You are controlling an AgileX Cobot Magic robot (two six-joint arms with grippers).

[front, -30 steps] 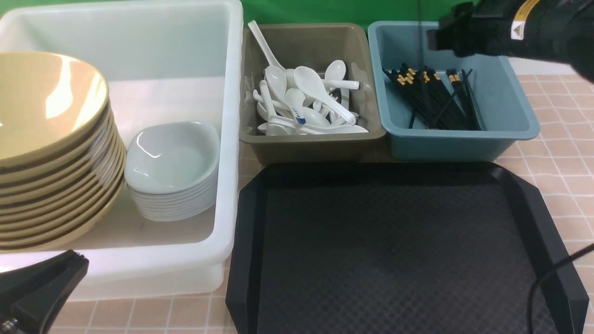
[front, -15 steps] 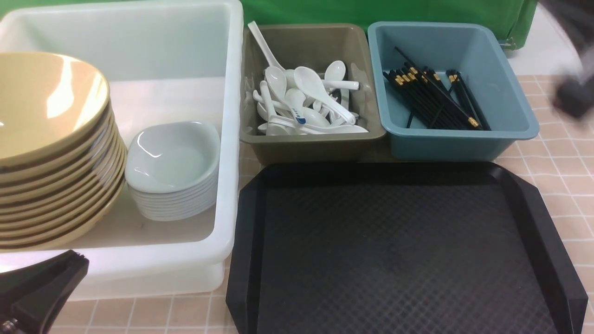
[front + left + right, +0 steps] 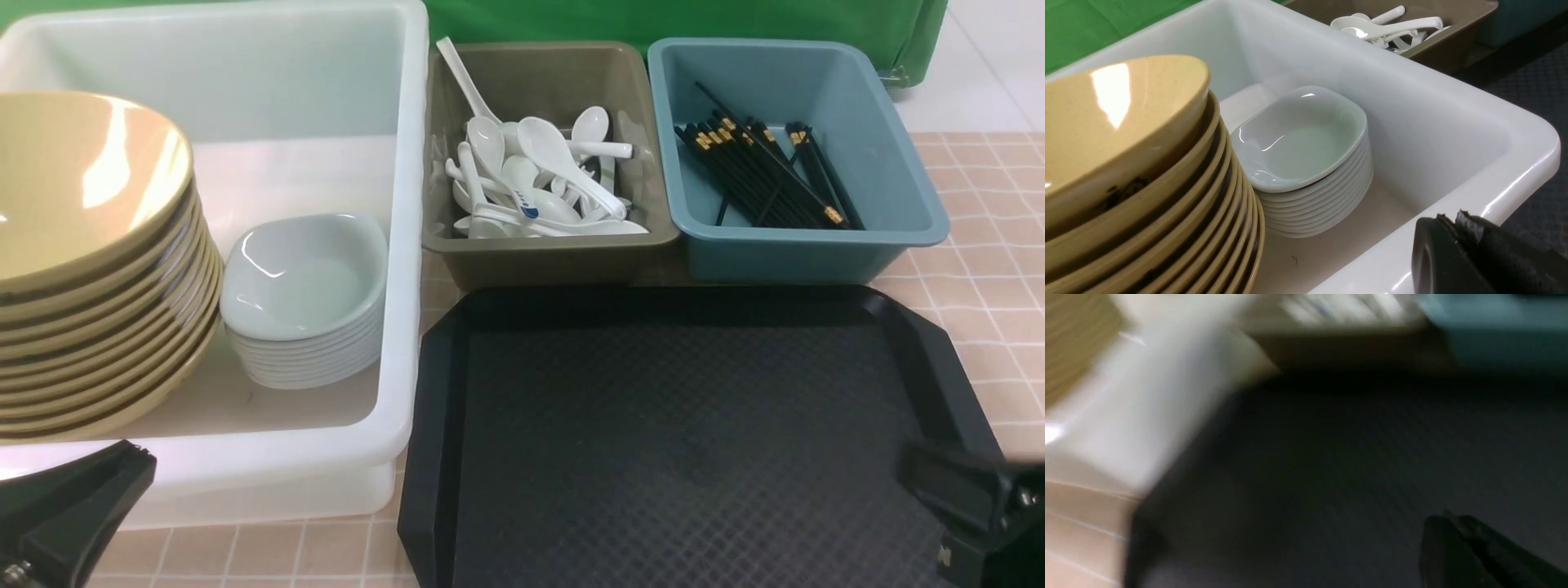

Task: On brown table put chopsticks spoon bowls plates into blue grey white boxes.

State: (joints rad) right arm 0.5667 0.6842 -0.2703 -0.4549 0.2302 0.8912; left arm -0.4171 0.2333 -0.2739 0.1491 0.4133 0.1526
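Note:
Stacked mustard-yellow bowls [image 3: 73, 269] [image 3: 1126, 171] and a stack of small white plates [image 3: 306, 298] [image 3: 1306, 155] sit inside the big white box [image 3: 404, 245] [image 3: 1453, 134]. The olive-grey box [image 3: 555, 249] holds several white spoons [image 3: 539, 175]. Black chopsticks [image 3: 763, 175] lie in the blue box [image 3: 890, 171]. My left gripper [image 3: 135, 457] [image 3: 1449, 218] is shut and empty by the white box's near rim. Near the front right corner, my right gripper [image 3: 914, 474] [image 3: 1447, 518] hangs shut and empty over the black tray; its wrist view is blurred.
A black textured tray [image 3: 694, 433] [image 3: 1331, 477] lies in front of the grey and blue boxes with nothing on it. The brown tiled table [image 3: 992, 269] shows at the right and along the front edge. Green cloth [image 3: 653, 20] hangs behind the boxes.
The right arm has left the blue box, swung back to the right and come down to the front right corner with its jaws shut. One more chopstick lies in the blue box. The left gripper has not moved.

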